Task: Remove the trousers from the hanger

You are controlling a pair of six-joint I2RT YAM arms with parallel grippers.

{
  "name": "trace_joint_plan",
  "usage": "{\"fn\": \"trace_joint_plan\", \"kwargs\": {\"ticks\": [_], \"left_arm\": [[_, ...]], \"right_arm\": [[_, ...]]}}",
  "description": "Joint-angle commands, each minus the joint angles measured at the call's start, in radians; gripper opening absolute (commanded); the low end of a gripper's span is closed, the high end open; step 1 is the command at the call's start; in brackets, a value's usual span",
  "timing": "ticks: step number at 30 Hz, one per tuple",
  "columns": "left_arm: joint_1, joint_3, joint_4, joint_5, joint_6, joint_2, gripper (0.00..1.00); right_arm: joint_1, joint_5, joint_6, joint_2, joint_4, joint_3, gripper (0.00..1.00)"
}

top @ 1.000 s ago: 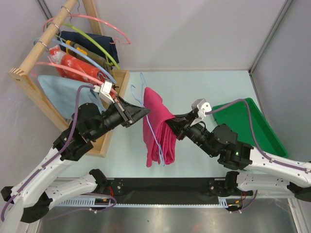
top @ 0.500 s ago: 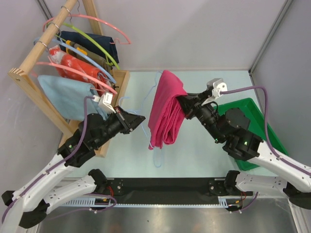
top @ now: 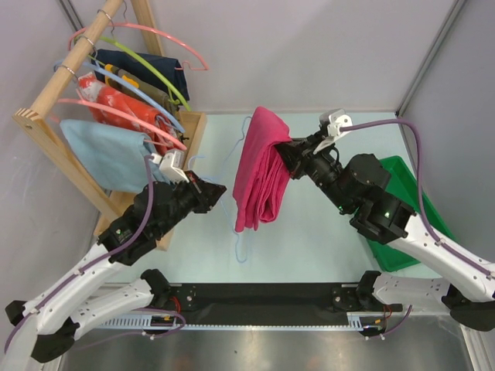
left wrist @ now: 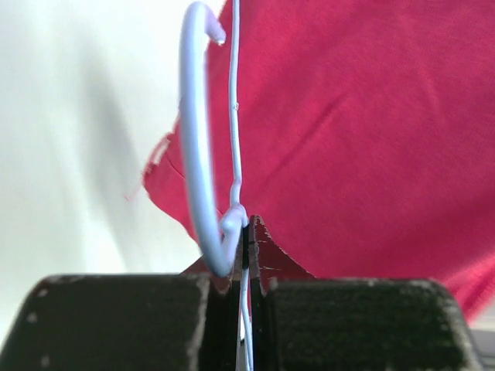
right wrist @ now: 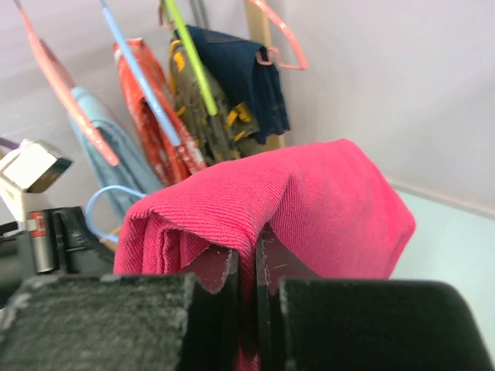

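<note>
The magenta trousers [top: 263,174] hang as a thick folded bundle over mid-table. My right gripper [top: 285,151] is shut on their upper fold, the cloth [right wrist: 309,193] pinched between its jaws [right wrist: 247,259]. The light-blue wire hanger [top: 241,246] runs along the bundle's left edge and its lower end pokes out below the cloth. My left gripper [top: 220,189] is shut on the wire at the hook's base [left wrist: 244,232]. The hook [left wrist: 197,147] curves up to the left, with the trousers [left wrist: 356,116] filling the view behind it.
A wooden rack [top: 77,58] at the far left carries pink and lime-green hangers, a pale blue cloth [top: 100,154], a red-orange cloth [top: 124,104] and dark garments. A green tray [top: 424,212] lies at the right, partly under my right arm. Walls enclose the table.
My right gripper has carried the trousers up and toward the far side. My left arm has drawn back a little with the hanger, whose wire now shows below the bundle.
</note>
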Motion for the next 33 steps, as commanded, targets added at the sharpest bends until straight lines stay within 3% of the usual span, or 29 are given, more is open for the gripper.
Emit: {"fn": "trace_joint_plan", "kwargs": {"ticks": [1,10,18,25,33], "left_arm": [[0.001,0.042,-0.005,-0.074,0.097,0.021,0.00],[0.001,0.067,-0.013,-0.083,0.153,0.077,0.00],[0.001,0.070,-0.046,-0.097,0.174,0.034,0.00],[0.001,0.085,-0.094,-0.143,0.200,0.011,0.00],[0.001,0.102,-0.089,-0.103,0.214,0.021,0.00]], "right_arm": [[-0.009,-0.146,0.109,-0.012,0.129,0.123,0.00],[-0.011,-0.271,0.192,-0.030,0.140,0.105,0.00],[-0.066,-0.006,0.094,-0.004,0.080,0.104,0.00],[-0.291,0.140,0.071,-0.043,-0.006,0.085,0.00],[-0.543,0.329,-0.033,-0.132,-0.159,0.051,0.00]]}}
